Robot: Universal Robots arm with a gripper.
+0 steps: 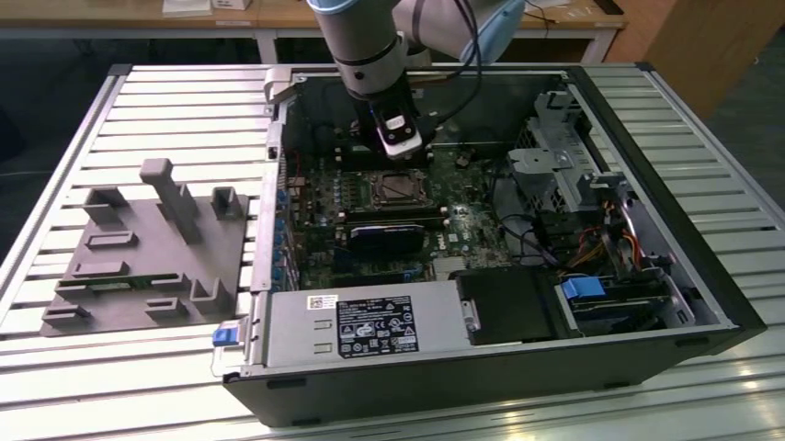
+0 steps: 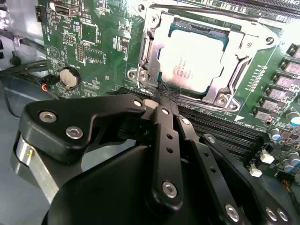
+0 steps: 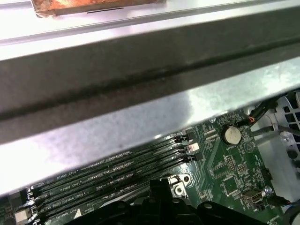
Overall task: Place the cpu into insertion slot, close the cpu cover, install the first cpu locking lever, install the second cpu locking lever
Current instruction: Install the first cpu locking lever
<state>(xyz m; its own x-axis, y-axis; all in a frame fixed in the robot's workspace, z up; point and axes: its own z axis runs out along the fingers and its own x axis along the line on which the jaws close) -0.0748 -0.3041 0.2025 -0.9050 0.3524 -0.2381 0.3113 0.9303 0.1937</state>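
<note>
The cpu (image 2: 192,58) lay under its shut cover (image 2: 224,85) while the arm (image 1: 368,41) hung upright over the board (image 2: 93,44), claw (image 2: 161,97) pinched narrow just beside the cover's edge.

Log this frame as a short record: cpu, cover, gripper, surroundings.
cpu: lies flat on the motherboard, metal top showing through the cover window
cover: down flat around the cpu
gripper: inside the computer case, low over the motherboard, beside the cover
surroundings: grey tray on the table, at the exterior view's left of the case
</note>
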